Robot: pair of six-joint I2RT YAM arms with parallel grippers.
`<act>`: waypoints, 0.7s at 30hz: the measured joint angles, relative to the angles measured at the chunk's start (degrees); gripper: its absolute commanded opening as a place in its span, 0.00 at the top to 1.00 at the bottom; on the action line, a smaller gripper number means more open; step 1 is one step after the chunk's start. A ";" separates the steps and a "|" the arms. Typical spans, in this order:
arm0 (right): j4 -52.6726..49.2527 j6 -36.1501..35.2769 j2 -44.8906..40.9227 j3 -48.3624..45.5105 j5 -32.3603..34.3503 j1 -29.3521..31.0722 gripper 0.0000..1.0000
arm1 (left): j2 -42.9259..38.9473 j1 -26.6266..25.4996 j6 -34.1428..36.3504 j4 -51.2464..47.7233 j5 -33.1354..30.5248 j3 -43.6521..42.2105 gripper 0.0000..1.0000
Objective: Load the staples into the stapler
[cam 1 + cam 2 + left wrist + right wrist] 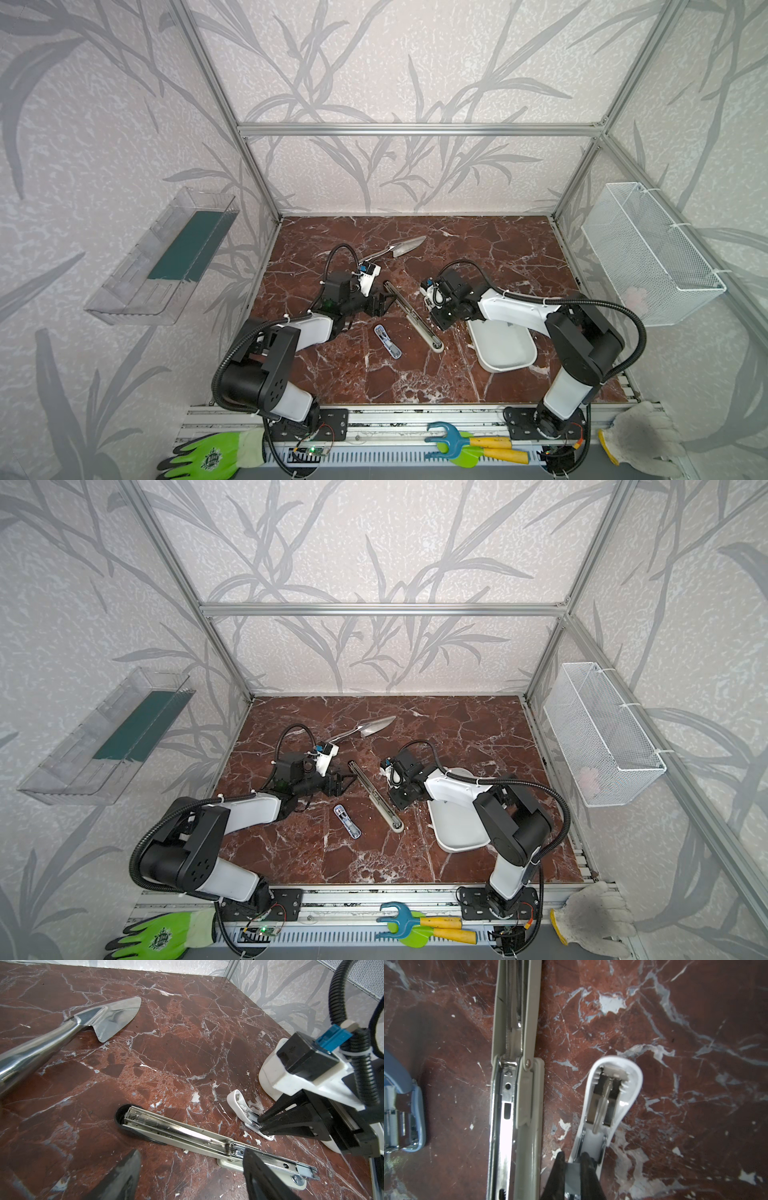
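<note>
Item, staples (572,1176): one grey strip seen, pinched between the two black fingers (588,1172) of the right gripper (572,1158), which is closed down narrow on it. The strip sits at the fingertips, directly over the metal channel of the opened white stapler (610,1103); whether it touches the channel cannot be told. In both top views this spot lies just right of the frame's centre, on the marble table (478,257), though the strip itself is too small to make out there. Next, left gripper (191,1155): fingers (257,1174) spread wide, nothing held. One finger stands in front of the base of the long beige stapler (411,316) and the other is over bare table, both well apart from the strip. Staplers, three in all. The long beige stapler is folded open flat on a diagonal at centre frame. The white stapler lies just beside it on the right, under the right gripper. The blue stapler (387,341) is lower centre, near the beige one's left side. One steel trowel (399,248), upper centre. One white tray (505,349), lower right, partly under the right arm. Along the bottom edge, off the table: one green glove (208,457), one white glove (640,436), and two yellow-handled garden tools (490,442).
</note>
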 measured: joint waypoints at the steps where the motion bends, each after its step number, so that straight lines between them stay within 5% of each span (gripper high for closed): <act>1: 0.00 0.04 -0.02 0.00 0.33 0.00 0.96 | 0.00 0.00 0.00 0.00 -0.02 0.00 0.22; 21: 2.23 1.36 -2.93 -0.09 2.82 -0.39 0.96 | 0.02 -0.31 0.11 -0.46 -0.79 0.00 0.22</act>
